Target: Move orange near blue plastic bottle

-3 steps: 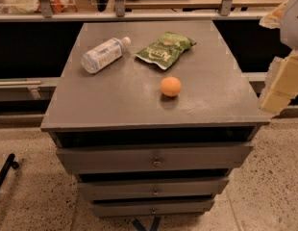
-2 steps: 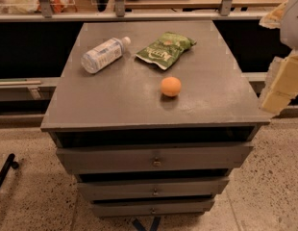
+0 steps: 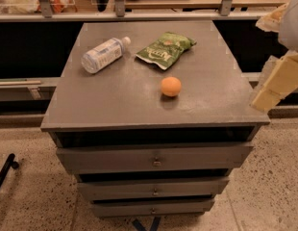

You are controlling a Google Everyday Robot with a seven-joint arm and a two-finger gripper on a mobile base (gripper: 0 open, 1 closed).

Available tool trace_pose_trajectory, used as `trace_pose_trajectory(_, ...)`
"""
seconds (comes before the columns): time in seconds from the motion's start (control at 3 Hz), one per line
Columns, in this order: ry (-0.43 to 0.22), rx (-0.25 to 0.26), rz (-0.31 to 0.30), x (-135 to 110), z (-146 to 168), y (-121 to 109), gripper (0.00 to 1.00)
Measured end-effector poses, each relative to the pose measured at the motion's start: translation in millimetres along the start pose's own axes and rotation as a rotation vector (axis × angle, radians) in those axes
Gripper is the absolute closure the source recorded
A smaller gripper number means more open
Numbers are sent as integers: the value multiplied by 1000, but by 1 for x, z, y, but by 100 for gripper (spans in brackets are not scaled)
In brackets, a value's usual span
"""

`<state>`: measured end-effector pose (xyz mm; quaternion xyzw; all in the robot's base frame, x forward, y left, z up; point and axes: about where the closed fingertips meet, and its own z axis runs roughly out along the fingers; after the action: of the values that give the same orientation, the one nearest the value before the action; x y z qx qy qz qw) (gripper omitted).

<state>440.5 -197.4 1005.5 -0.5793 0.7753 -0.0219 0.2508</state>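
Observation:
The orange [image 3: 171, 86] sits on the grey cabinet top [image 3: 115, 100], right of centre and toward the front. The blue plastic bottle [image 3: 104, 55] lies on its side at the back left, its white cap pointing right. The two are well apart. My gripper [image 3: 276, 83] shows as a cream-coloured part at the right edge of the view, beyond the cabinet's right side and well away from the orange. It holds nothing that I can see.
A green crinkled snack bag [image 3: 165, 49] lies at the back, right of the bottle and behind the orange. The cabinet has drawers [image 3: 154, 160] below. A shelf rail [image 3: 139, 16] runs behind it. A black bar [image 3: 5, 172] lies on the floor at the left.

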Motion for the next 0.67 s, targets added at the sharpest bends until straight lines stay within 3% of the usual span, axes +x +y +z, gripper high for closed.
trace_pose_trajectory(0.67,-343,-29,259,-20,56,-1,0)
